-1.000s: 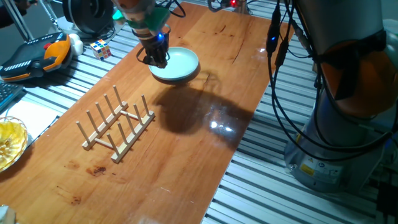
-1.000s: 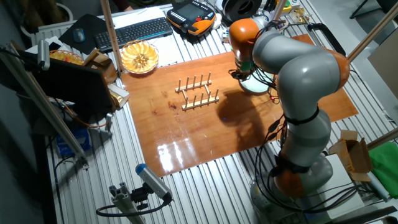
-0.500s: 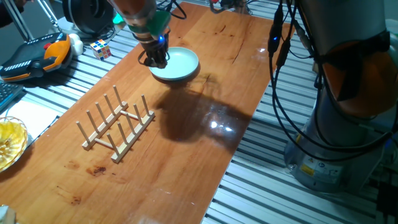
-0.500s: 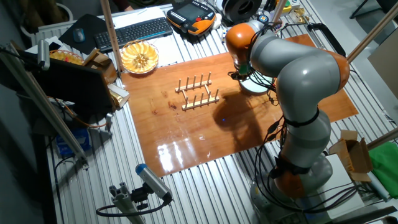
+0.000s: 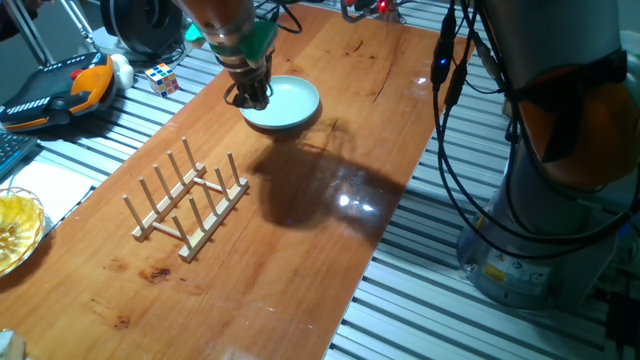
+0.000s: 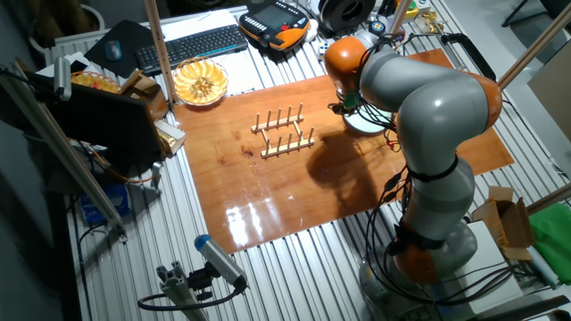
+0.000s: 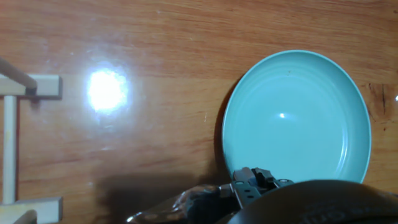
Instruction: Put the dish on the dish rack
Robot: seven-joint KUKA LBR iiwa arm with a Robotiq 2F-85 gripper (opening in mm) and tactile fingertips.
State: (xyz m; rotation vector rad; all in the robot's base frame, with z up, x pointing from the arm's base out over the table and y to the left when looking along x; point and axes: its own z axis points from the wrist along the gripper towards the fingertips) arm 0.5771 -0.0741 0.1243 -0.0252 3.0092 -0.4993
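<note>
Items around the wooden table (image 5: 330, 240), off-task.
Yellow translucent bowl (image 5: 15, 232) at the near-left edge of one fixed view, on the metal slats beside the table; Rubik's cube (image 5: 163, 78) far left; orange-and-black handheld pendant (image 5: 55, 88) left of the cube. Black keyboard (image 6: 192, 45) and cardboard box (image 6: 507, 221) show in the other fixed view.

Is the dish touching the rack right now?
Apart. One fixed view shows the dish flat on bare wood, well away from the rack.

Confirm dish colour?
Pale mint-green, plain and glossy; the dish shows best in the hand view.
</note>
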